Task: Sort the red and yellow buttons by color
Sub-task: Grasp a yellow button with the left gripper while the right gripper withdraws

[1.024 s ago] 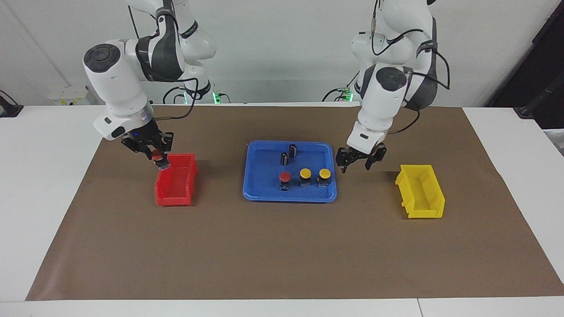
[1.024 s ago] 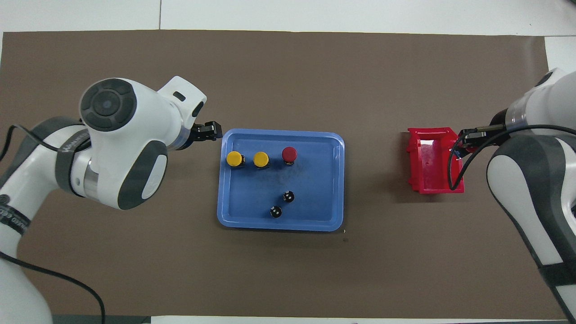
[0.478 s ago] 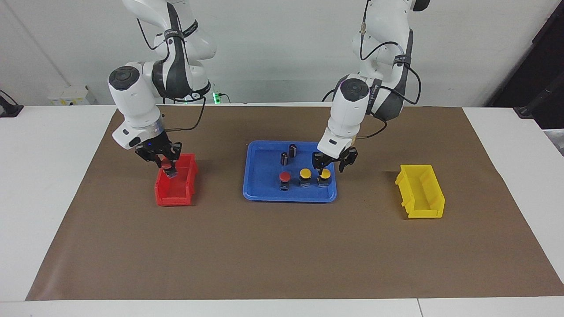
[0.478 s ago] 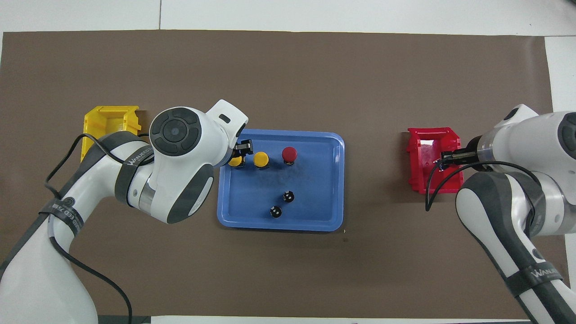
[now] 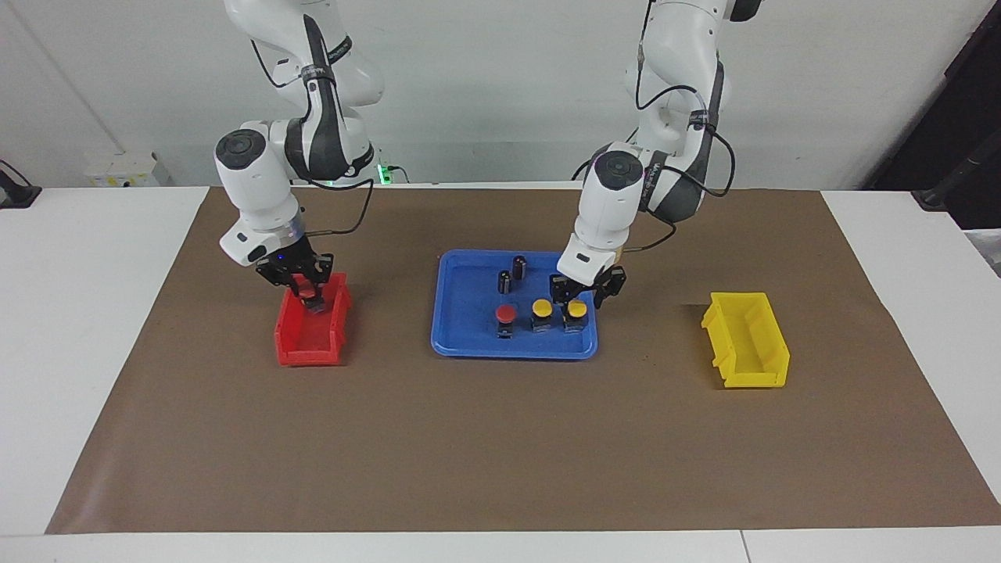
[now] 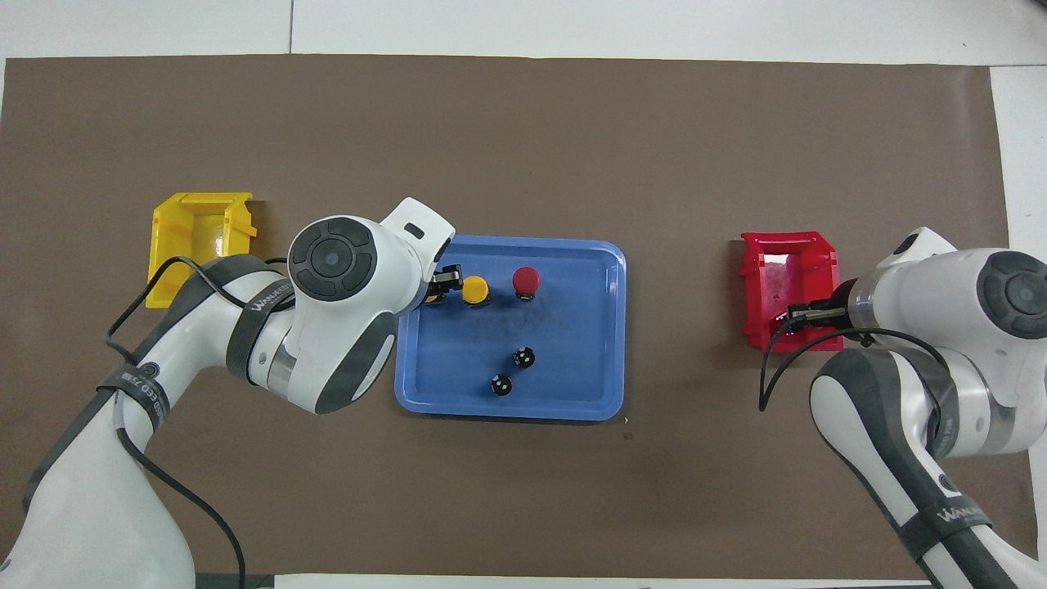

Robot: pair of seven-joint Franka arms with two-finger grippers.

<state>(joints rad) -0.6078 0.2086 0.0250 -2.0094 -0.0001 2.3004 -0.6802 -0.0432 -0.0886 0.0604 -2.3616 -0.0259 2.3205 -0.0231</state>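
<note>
In the blue tray [image 5: 469,346] a red button [image 5: 506,314] and two yellow buttons stand in a row. My left gripper [image 5: 579,295] is low over the yellow button [image 5: 576,310] at the row's end toward the left arm, its fingers open on either side of the cap. Beside it stands the other yellow button [image 5: 541,308]. My right gripper [image 5: 306,295] is shut on another red button [image 5: 303,294], held down in the red bin [image 5: 309,348] at the end nearer the robots. In the overhead view the left gripper [image 6: 438,288] covers most of its button.
A yellow bin [image 5: 747,348] stands on the brown mat toward the left arm's end of the table. Two dark cylinders [image 5: 519,266] [image 5: 505,281] stand in the tray, nearer the robots than the buttons.
The left gripper has crossed from beside the tray to the end yellow button, come down and narrowed its fingers. The right gripper has lowered the red button into the red bin.
</note>
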